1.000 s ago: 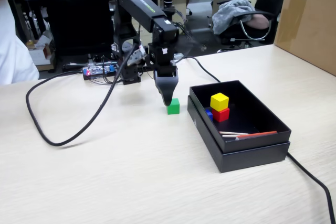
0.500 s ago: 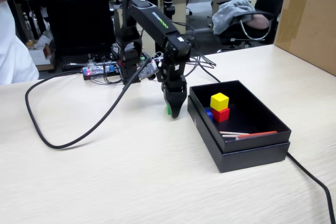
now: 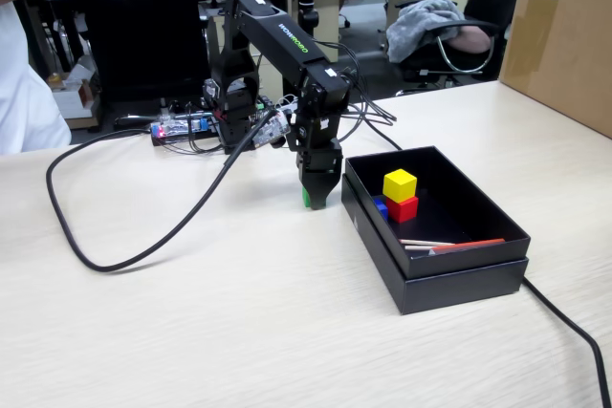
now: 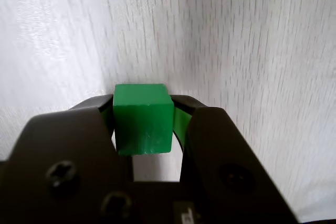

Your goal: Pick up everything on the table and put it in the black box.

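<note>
The gripper (image 4: 144, 109) clamps the green cube (image 4: 143, 119) on the table (image 3: 239, 312), at nine o'clock of the black box (image 3: 459, 274).

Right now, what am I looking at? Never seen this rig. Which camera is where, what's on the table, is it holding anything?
It is a small hobby robot arm with one gripper, bolted to a pale wood table. The fixed view looks across the table from the side; the wrist view rides on the gripper and looks down past its jaws. In the wrist view the jaws sit on either side of a green cube, closed against it on the tabletop. Beside the arm is a shallow black box that holds a yellow cube stacked on a red cube, a blue cube and thin sticks. A thick black cable loops across the table.
</note>
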You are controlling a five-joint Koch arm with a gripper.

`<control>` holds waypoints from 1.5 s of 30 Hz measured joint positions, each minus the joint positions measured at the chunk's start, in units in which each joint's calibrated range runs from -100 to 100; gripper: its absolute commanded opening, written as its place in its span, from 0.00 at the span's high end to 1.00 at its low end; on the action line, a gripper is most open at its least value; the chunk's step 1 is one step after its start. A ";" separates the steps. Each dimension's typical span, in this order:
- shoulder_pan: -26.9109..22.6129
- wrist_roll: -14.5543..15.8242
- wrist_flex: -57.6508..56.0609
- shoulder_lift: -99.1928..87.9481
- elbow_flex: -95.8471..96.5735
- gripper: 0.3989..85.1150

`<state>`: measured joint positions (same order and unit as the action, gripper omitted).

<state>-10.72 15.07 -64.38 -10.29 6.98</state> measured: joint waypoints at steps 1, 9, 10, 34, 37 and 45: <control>0.24 -0.10 -0.08 -2.33 -0.09 0.92; 0.88 -1.22 -4.49 -15.53 -12.51 0.92; 0.93 -2.25 -5.34 -15.66 -22.91 0.92; -2.54 -5.57 -6.58 26.15 -50.94 0.85; -2.88 -5.42 -6.04 23.30 -41.81 0.84; -2.93 -5.13 -5.65 12.69 -31.22 0.43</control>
<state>-13.65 9.94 -70.03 2.39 -24.24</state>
